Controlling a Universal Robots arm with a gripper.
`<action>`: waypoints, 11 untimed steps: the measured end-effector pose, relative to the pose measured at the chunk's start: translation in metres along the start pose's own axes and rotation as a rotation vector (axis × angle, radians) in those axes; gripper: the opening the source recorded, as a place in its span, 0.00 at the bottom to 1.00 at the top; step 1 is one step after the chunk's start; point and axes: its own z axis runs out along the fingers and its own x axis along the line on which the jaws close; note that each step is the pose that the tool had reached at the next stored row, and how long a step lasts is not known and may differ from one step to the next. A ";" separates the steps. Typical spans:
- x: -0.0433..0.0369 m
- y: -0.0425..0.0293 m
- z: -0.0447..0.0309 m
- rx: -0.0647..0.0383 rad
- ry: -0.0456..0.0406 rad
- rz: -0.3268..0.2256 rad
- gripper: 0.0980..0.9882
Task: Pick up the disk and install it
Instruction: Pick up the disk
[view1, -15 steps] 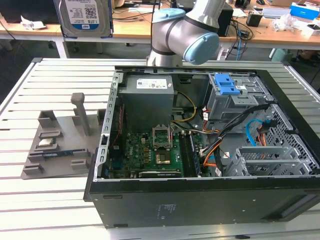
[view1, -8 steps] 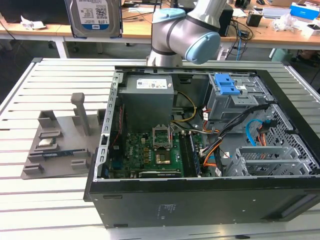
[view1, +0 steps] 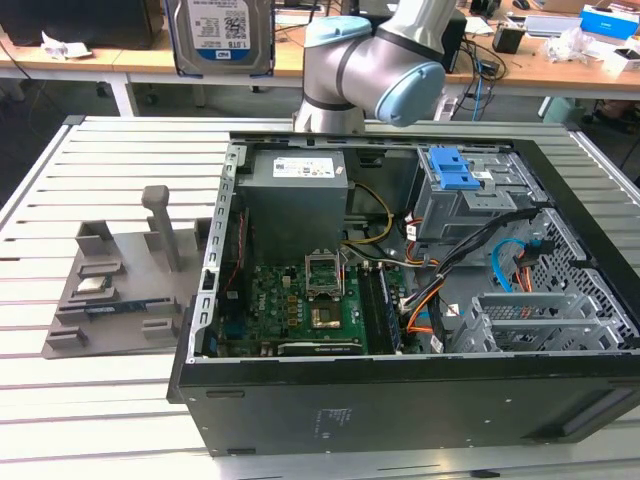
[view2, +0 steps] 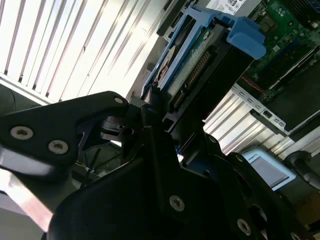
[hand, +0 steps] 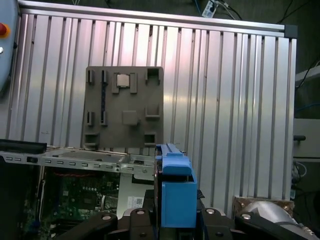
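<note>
Tool (view2: 159, 112) clamped on disk (view1: 222, 35), high above worktop (view1: 120, 150), clear of case (view1: 400, 410). Transfer step; install not done. Next likely needs squaring to cage (view1: 470, 200).

Below me stretches a ribbed aluminium table (view1: 120, 150). Two things lie directly on it: a flat grey fixture plate (view1: 115, 290) towards the exterior view's left, and just beside it an open computer case (view1: 400, 415) on its side.

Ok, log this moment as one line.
gripper: shut on disk | disk: held aloft, outside computer case | install: not yet done
</note>
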 end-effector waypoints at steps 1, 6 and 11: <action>0.0004 -0.0057 -0.0004 -0.001 -0.0001 0.000 0.30; 0.0018 -0.0240 -0.0016 -0.003 -0.0002 0.000 0.30; 0.0030 -0.0399 -0.0027 -0.004 -0.0002 0.000 0.30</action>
